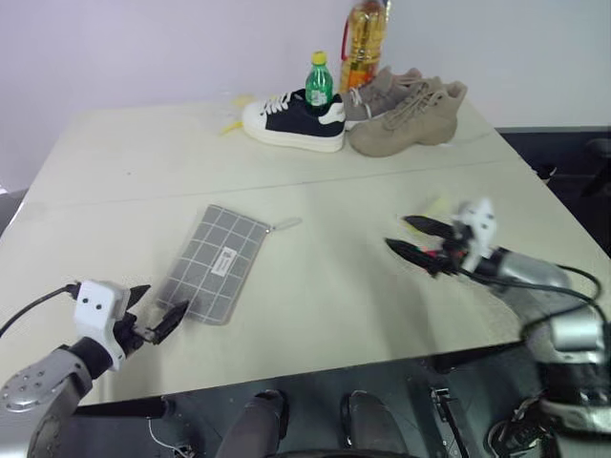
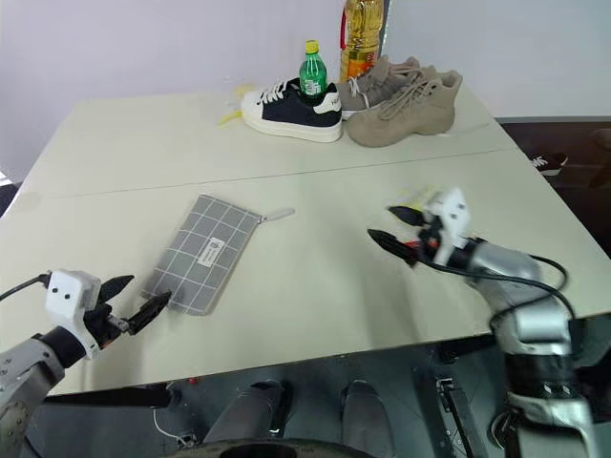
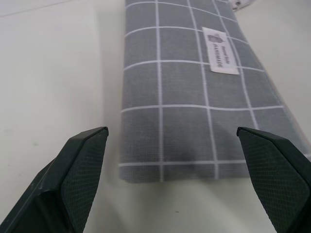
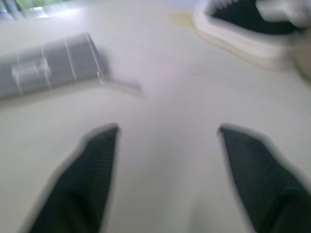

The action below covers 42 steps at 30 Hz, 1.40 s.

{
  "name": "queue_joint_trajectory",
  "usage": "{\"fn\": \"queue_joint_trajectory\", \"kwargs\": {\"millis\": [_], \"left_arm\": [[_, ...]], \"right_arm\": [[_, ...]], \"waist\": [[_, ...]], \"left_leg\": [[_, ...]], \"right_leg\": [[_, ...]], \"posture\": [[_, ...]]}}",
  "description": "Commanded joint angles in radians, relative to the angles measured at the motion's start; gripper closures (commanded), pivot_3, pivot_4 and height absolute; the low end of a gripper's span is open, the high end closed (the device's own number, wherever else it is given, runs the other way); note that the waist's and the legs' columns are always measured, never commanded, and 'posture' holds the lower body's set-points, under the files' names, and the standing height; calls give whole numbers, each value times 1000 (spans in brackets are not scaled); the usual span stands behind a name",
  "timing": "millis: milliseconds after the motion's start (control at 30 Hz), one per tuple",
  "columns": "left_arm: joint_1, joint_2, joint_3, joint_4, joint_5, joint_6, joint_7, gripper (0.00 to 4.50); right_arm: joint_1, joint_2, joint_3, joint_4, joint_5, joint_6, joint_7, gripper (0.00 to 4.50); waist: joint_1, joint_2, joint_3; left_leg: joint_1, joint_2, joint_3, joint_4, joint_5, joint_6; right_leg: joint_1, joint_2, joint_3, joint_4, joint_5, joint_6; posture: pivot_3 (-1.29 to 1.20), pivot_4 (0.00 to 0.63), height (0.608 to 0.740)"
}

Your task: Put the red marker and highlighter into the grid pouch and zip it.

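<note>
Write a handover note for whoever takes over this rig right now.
Left pincer: open, empty, just short of the near end of the grid pouch.
Right pincer: open, empty, over the table to the pouch's right.
Pouch lies flat; I cannot tell whether its zip is open.
Done: nothing that I can see.
Left: get the red marker and highlighter in, then zip.

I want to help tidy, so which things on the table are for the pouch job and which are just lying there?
For the job:
grid pouch

Just lying about:
black-and-white sneaker
tan boots
green bottle
yellow bottle
</note>
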Motion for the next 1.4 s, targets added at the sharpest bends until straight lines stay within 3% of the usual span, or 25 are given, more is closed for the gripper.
{"fn": "queue_joint_trajectory", "kwargs": {"millis": [33,100,133,300,500,633,1033,1400], "left_arm": [[44,-16,-30,-52,61,-62,13,0],[65,-20,-45,-51,120,-102,31,0],[76,-20,-54,-48,147,-123,34,0],[125,-38,-60,-41,233,-212,57,0],[151,-36,-75,-18,294,-274,44,0],[155,-12,-89,-2,333,-301,26,0],[150,31,-95,30,382,-343,-7,0],[65,110,-154,140,557,-564,5,0]], "right_arm": [[-139,158,184,29,-100,25,-96,3198],[-180,240,250,45,-136,58,-137,4286],[-195,271,282,54,-160,75,-160,4409],[-238,412,415,115,-268,113,-266,4409],[-269,508,469,230,-342,102,-324,4409],[-315,588,436,338,-318,132,-325,4409],[-337,618,503,469,-389,193,-286,4409],[-328,629,503,465,-398,194,-272,4409]], "waist": [[-6,0,0],[3,-1,-1],[5,-2,-1],[3,-2,-1],[0,-1,-1],[-5,-1,0],[-25,1,0],[-25,1,0]], "left_leg": [[0,1,2,0,-1,-1],[0,2,2,-1,-1,-1],[-1,3,1,-1,-1,-1],[-1,0,0,-1,-2,-1],[2,1,1,-1,-2,-2],[2,2,1,-1,-1,-2],[7,4,1,-2,-3,-4],[13,10,2,-3,-6,-9]], "right_leg": [[-1,0,0,0,1,0],[-3,1,0,0,2,1],[-4,1,-1,0,2,1],[-8,2,-1,0,2,0],[-7,4,-1,3,4,1],[-8,6,-1,4,4,1],[-6,7,-1,6,5,3],[-2,14,1,6,3,2]], "posture": [[0,150,740],[0,150,740],[0,150,740],[0,150,740],[0,150,740],[0,150,740],[0,150,740],[0,150,740]]}}
